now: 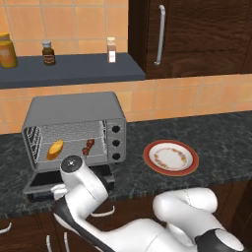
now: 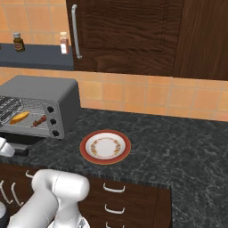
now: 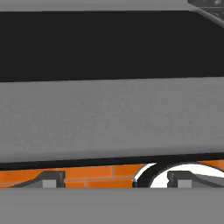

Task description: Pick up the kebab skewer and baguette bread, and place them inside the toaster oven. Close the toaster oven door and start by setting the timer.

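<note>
Overhead, dark wood cabinets.

toaster oven: matt grey metal, wire racks | toaster oven door: grey frame, dark glossy glass | counter: speckled dark stone, polished | cabinet at 12 o'clock: dark wood grain | plate: glossy ceramic | wall: smooth orange tiles

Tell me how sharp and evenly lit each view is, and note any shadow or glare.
Left base view: soft, even light, no glare; the toaster oven shows the baguette bread and kebab skewer clearly. Right base view: equally flat, with a faint shadow round the plate. Hand view: very close but fairly sharp, the toaster oven door a black panel with a plain grey frame.
</note>
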Robot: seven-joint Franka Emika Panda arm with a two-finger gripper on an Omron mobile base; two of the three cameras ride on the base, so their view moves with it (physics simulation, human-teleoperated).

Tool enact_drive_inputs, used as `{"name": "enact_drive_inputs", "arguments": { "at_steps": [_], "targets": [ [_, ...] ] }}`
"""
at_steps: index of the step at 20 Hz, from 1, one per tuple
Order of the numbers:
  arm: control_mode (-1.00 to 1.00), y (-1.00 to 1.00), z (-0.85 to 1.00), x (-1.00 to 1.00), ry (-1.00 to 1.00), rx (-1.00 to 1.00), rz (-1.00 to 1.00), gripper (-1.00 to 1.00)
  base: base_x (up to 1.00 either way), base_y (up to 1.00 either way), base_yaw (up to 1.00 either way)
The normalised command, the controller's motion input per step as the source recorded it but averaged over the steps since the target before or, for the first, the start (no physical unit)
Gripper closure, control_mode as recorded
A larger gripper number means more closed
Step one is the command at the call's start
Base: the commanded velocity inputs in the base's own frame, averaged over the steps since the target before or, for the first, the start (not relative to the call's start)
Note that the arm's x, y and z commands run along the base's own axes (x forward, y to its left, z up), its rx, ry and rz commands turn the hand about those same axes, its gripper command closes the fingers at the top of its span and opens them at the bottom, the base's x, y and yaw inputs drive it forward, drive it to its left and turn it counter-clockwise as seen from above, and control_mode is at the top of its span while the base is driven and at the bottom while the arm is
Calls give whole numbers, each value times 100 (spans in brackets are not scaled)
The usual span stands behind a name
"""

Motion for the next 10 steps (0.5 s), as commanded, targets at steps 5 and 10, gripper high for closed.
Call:
{"name": "enact_drive_inputs", "arguments": {
  "at_steps": [5,10],
  "targets": [
    [-100,-28,68,100,-20,5,0,-100,0,0,0],
    [-100,-23,2,98,-19,3,3,-100,0,0,0]
  ]
}}
